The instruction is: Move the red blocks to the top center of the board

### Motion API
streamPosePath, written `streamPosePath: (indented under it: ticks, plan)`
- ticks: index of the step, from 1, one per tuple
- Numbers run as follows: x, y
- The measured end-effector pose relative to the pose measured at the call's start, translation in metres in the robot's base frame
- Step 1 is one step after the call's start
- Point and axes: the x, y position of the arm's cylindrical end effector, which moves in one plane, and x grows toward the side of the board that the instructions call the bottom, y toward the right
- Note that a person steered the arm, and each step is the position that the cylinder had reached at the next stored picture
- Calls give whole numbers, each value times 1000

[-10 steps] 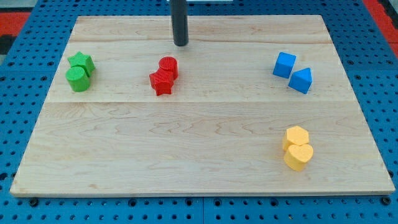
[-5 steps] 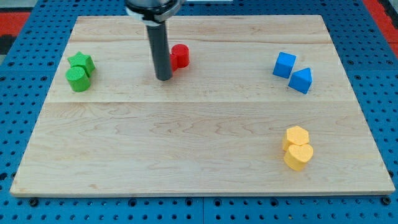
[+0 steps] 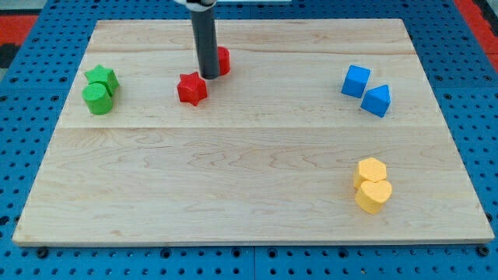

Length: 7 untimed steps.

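A red star block [image 3: 191,89] lies left of the board's middle, in the upper part. A red cylinder block [image 3: 222,61] sits up and to the right of it, partly hidden behind my rod. My tip [image 3: 209,75] stands between the two red blocks, touching or almost touching the cylinder's left side and just up-right of the star. The two red blocks are apart.
A green star [image 3: 103,76] and a green cylinder [image 3: 97,99] sit at the left edge. A blue cube [image 3: 355,81] and a blue triangular block [image 3: 377,100] sit at the right. Two yellow blocks [image 3: 373,185] sit at the lower right. The wooden board [image 3: 249,187] lies on a blue pegboard.
The red cylinder moved up and right, away from the star, and the star shifted a little up-left. My tip came in beside the blocks, then moved to stand between them.
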Motion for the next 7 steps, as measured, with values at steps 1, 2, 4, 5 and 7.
streamPosePath:
  ticks: [1,2,4,5,7]
  plan:
    - [-11,32]
    - [-40,43]
    - [-28,7]
    - [-65,10]
    - [-58,-17]
